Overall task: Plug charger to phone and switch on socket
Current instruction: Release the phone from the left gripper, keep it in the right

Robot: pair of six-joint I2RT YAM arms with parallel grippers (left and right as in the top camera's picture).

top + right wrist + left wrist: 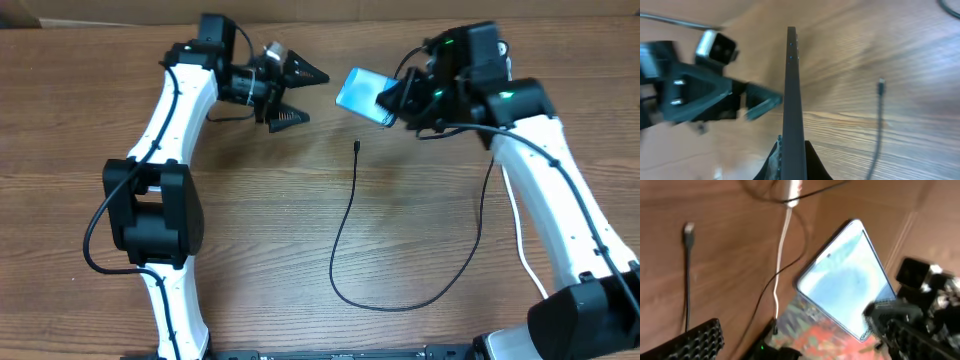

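My right gripper (392,100) is shut on the phone (362,92) and holds it tilted above the table, light blue screen up. In the right wrist view the phone (792,85) stands edge-on between the fingers (792,162). My left gripper (312,97) is open and empty, just left of the phone, jaws facing it. The left wrist view shows the phone's screen (845,275) between its fingers (805,347). The black charger cable (345,235) lies looped on the table, its connector tip (357,147) below the phone. The tip also shows in both wrist views (688,230) (881,85). The socket's body is hidden.
A white cord (518,225) runs under my right arm and also shows in the left wrist view (781,250), leading to a white-and-red piece (791,187) at the top edge. The wooden table (260,230) fills the view.
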